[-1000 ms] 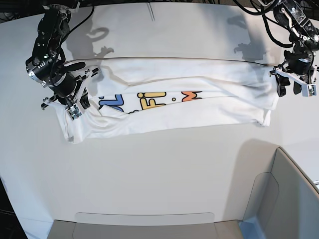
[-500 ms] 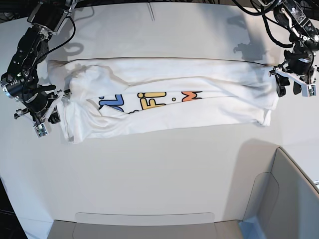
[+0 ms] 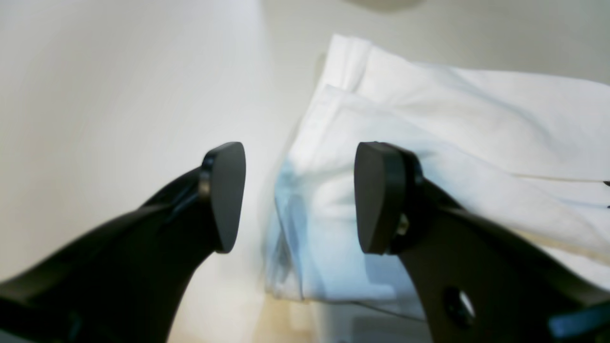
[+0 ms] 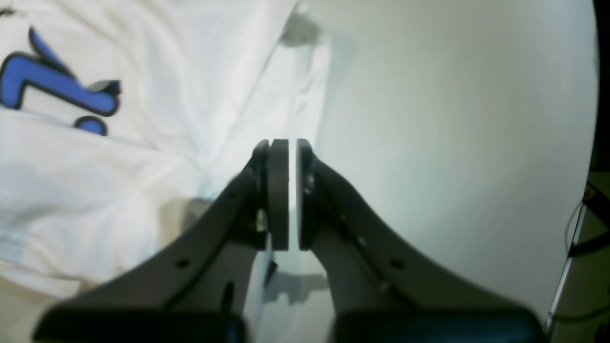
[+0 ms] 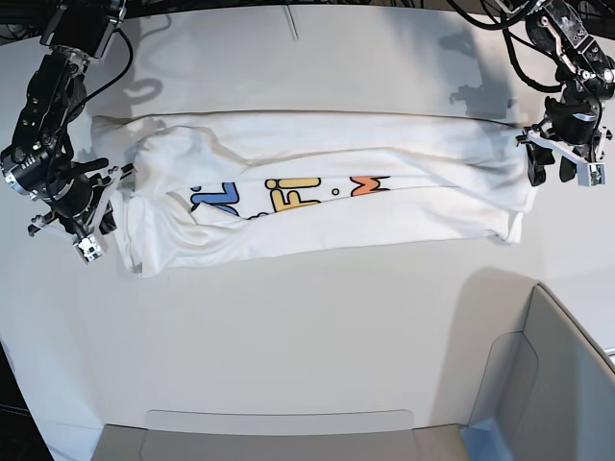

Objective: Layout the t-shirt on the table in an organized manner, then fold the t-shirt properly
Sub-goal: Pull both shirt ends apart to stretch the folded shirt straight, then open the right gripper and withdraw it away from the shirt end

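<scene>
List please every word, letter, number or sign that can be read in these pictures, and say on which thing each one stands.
"L": blue letter on the t-shirt print, cut by a fold; the same blue shape shows in the right wrist view.
"Fi": yellow letters, lower part hidden by the fold.
"M": orange letter, only its top visible.
No whole word can be read: the print is folded over.
No text on the table or the grippers.

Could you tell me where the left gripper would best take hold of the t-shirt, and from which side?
Probably the stacked folded edge at the end of the t-shirt nearest the left gripper. That edge lies below its open fingers, layered and flat on the table. Coming in low from the bare table side should let one finger slide under all layers.
</scene>
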Robot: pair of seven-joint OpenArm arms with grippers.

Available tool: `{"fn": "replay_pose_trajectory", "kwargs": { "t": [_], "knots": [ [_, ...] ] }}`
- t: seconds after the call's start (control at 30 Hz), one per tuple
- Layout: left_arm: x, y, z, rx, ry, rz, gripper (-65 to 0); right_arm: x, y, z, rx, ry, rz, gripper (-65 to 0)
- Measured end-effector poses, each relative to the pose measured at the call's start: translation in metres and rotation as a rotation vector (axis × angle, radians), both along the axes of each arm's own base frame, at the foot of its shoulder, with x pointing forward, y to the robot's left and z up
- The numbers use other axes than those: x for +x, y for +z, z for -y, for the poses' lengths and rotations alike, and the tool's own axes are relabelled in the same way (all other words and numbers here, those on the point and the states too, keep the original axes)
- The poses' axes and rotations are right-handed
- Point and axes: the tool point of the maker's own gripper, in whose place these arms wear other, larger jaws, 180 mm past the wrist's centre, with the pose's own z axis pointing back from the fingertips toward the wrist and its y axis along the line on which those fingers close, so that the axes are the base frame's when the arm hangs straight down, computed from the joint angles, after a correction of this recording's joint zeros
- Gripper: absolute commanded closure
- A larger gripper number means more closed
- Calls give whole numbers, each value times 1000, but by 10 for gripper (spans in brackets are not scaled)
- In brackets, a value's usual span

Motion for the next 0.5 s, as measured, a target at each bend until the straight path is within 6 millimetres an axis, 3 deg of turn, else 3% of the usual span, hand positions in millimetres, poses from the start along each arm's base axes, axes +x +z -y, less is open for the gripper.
{"fn": "replay_pose_trajectory", "kwargs": {
  "t": [0.1, 0.23, 0.5],
  "knots": [
    [0, -11, -3, -22, 21, -30, -362, 8, 18, -10, 23, 33, 76, -34],
    [6, -7, -1, -30, 14, -4, -362, -1, 6, -3, -4, 13, 27, -34],
    [4, -8, -2, -26, 16, -12, -362, 4, 11, -4, 1, 16, 44, -34]
  ]
}}
